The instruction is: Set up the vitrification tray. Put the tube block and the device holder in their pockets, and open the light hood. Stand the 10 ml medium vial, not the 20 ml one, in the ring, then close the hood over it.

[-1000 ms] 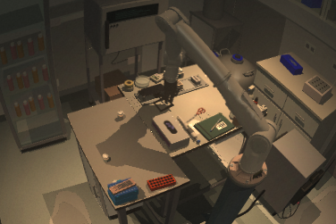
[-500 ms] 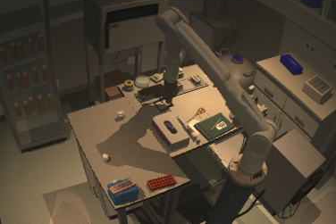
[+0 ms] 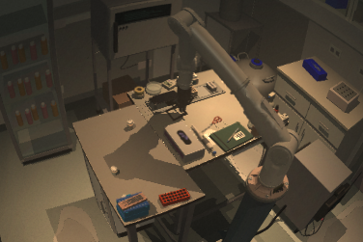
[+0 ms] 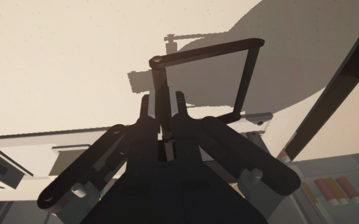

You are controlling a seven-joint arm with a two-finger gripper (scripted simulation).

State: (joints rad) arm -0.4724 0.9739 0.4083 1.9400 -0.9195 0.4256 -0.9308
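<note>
The dark light hood sits at the near side of the tray on the bench, and its black bar handle stands out toward the bench's front, where my gripper is closed around one leg of it. The rest of the hood is hidden behind my fingers in the wrist camera. Two small vials stand on the open bench to the left, one nearer the tray and one toward the front. A red tube block lies at the front edge. I cannot tell which object is the device holder.
A blue box sits at the front corner beside the red block. A white box, a pipette, scissors and a green notebook lie in front of the tray. An analyser stands behind the bench.
</note>
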